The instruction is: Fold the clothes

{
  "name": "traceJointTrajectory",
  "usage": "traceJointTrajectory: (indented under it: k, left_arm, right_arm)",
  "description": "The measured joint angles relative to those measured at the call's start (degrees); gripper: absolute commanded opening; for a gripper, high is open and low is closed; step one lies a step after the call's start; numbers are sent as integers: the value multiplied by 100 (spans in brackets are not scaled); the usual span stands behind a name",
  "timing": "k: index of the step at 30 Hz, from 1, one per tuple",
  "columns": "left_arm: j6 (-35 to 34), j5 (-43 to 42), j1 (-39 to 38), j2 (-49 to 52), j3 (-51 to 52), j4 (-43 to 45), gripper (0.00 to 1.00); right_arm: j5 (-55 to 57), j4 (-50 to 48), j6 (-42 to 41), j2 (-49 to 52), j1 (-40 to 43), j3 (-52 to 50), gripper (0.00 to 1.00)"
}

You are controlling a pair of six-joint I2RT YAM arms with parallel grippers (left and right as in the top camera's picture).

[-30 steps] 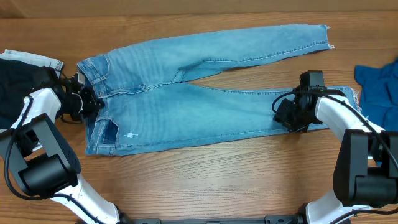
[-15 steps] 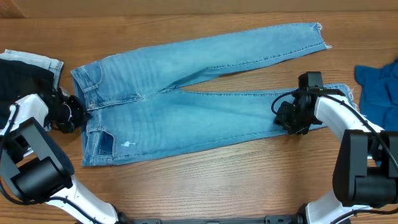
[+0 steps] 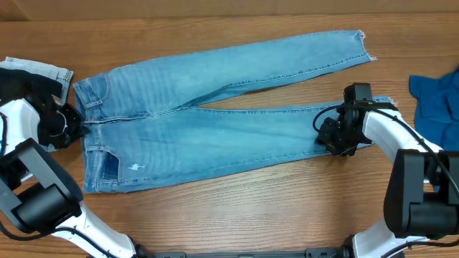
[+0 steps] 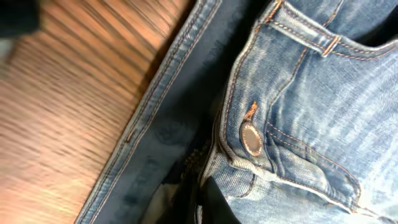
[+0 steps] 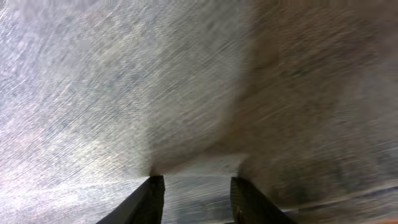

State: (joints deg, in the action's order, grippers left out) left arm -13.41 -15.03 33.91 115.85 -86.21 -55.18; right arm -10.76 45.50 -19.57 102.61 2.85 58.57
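Overhead, you see the light-blue jeans [image 3: 215,129] lying flat across the middle of the wooden tabletop [image 3: 251,208], waistband at the left and both legs running to the right. The upper leg slants toward the upper right of the frame and ends in a frayed hem [image 3: 362,44]. The lower leg runs straight right and passes under your right arm.

Your left gripper [image 3: 72,123] sits at the waistband by the left edge, its jaws pressed together on the denim; the left wrist view shows the button [image 4: 252,138] and fly just above the dark fingers. Your right gripper [image 3: 336,137] is down on the lower leg near its hem. In the right wrist view its jaws stand partly apart over the denim, not yet closed on it.

A dark navy piece [image 3: 18,86] and pale denim [image 3: 46,69] lie at the upper left, close to the waistband. A bright blue garment [image 3: 434,100] lies at the right edge, near the lower hem but apart from it. Bare wood runs along the bottom of the frame below the jeans, and a narrower strip lies above them.
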Motion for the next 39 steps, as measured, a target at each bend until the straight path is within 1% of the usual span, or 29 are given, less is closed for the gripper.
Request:
traceJointTrajectory:
  k: [7, 13, 18, 19, 20, 21, 25, 35, 36, 37, 38, 39]
  left_arm:
    - [-299, 898, 0, 0, -31, -286, 4]
    - [-426, 1102, 0, 0, -31, -313, 4]
    - [-448, 1104, 0, 0, -31, -310, 4]
    - [-450, 1106, 0, 0, -31, -313, 4]
    - [-450, 1110, 0, 0, -31, -313, 4]
    - [-448, 1119, 0, 0, -31, -313, 4]
    - [-450, 1126, 0, 0, -31, -313, 4]
    - [-560, 1355, 0, 0, -31, -374, 4]
    - [-555, 1311, 0, 0, -31, -356, 7]
    - [-549, 1266, 0, 0, -31, -339, 15]
    - [-466, 1176, 0, 0, -37, -310, 20]
    - [-407, 1132, -4, 0, -61, -310, 29]
  right_arm:
    - [2, 15, -39, 0, -2, 0, 40]
    - [114, 83, -140, -2, -2, 2, 39]
    - [629, 20, -481, -2, -13, 22, 26]
    - [695, 9, -601, 0, 22, 22, 19]
    - [691, -2, -691, 20, 138, 24, 8]
    - [654, 2, -750, 44, 256, 35, 4]
    - [345, -66, -841, 160, 798, 103, 4]
    - [302, -197, -848, 164, 868, 76, 4]
    - [302, -199, -850, 164, 868, 76, 4]
    - [299, -203, -850, 164, 868, 74, 4]
    - [302, -203, -850, 162, 868, 74, 4]
    - [299, -203, -846, 160, 868, 74, 5]
